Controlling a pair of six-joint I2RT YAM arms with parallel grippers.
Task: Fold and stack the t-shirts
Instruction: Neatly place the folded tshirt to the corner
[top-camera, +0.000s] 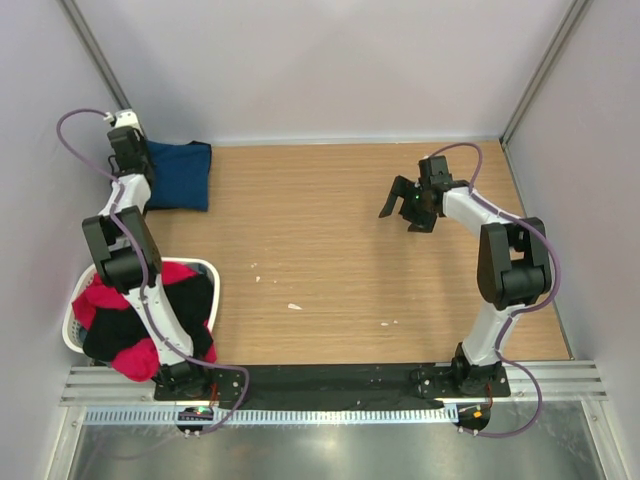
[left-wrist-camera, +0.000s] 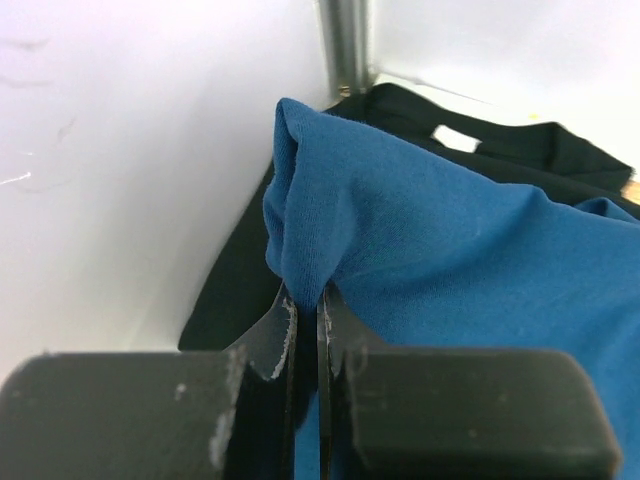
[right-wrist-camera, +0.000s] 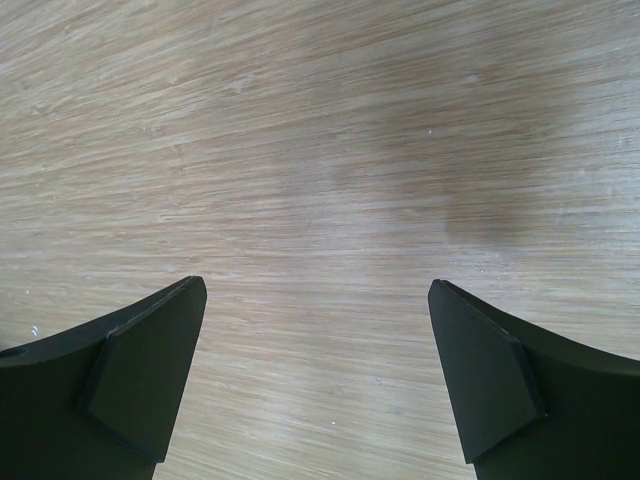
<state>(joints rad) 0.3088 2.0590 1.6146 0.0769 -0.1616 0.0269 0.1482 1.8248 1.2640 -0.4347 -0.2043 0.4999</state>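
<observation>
The blue tee (top-camera: 180, 175) lies in the far left corner of the worktop (top-camera: 330, 250), a deep blue, roughly rectangular bundle up against the back wall. The left wrist view shows its soft knit bunched into a raised fold (left-wrist-camera: 450, 260), and the left fingers (left-wrist-camera: 288, 335) are pressed together on the near edge of that fold, pinching the cloth between them. Under it lies a black tee (left-wrist-camera: 530, 155), folded flat, its collar and a small white label (left-wrist-camera: 457, 138) turned towards the metal post (left-wrist-camera: 345, 40) in the corner. The right fingers (top-camera: 390, 205) hover over the right half of the worktop, well apart from the tees; the right wrist view shows them (right-wrist-camera: 150, 370) spread wide with only bare wood grain (right-wrist-camera: 320, 150) between them. A white basket (top-camera: 70, 335) sits at the near left edge, just beside the left arm (top-camera: 125, 255), and holds a heap of red and black tees (top-camera: 120, 320) that bulges over its rim. The arm crosses in front of the heap, so how many garments it holds cannot be told. From above the black tee is mostly hidden by the blue one and the arm, and the left fingers themselves are hard to make out there.
</observation>
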